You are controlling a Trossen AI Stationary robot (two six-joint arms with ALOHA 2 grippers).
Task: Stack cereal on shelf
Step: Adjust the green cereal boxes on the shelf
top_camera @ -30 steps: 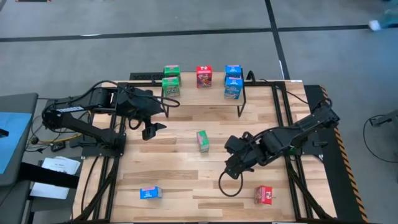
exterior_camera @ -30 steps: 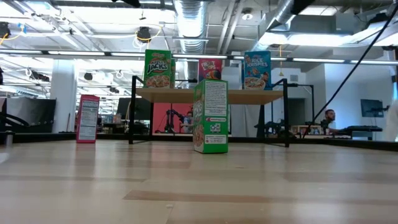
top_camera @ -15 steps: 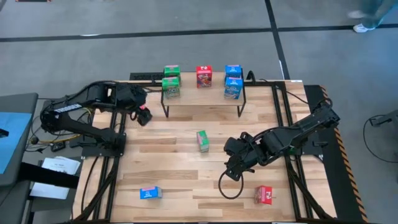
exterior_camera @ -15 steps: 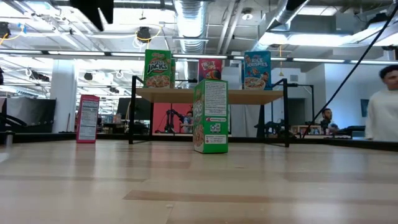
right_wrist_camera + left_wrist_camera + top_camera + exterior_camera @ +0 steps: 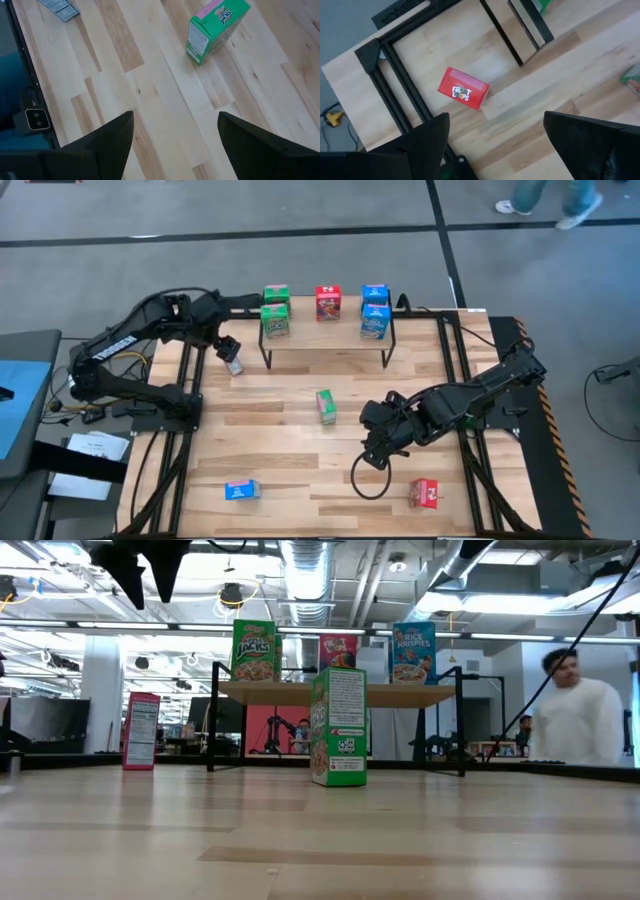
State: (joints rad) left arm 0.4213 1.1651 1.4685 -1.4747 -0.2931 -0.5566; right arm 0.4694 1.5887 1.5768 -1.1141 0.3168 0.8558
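Motion in the last second belongs only to the left arm; its left pincer [image 5: 229,350] has swung away from the middle of the bench [image 5: 290,470] toward 10 o'clock and now hangs high over a standing red box [image 5: 463,94], jaws spread wide and holding nothing; I judge that it is lining up for this box as the next pick, with the descent not yet begun. At 7 o'clock a blue box [image 5: 241,490] waits; at 12 o'clock the shelf [image 5: 325,332] already carries five boxes, two green, one red, two blue. A green box [image 5: 326,406] stands at the centre; from it at 4 o'clock the right pincer [image 5: 375,452] has not moved, wide open and empty, facing that box; a second red box [image 5: 425,493] lies at 5 o'clock. Four boxes remain to place.
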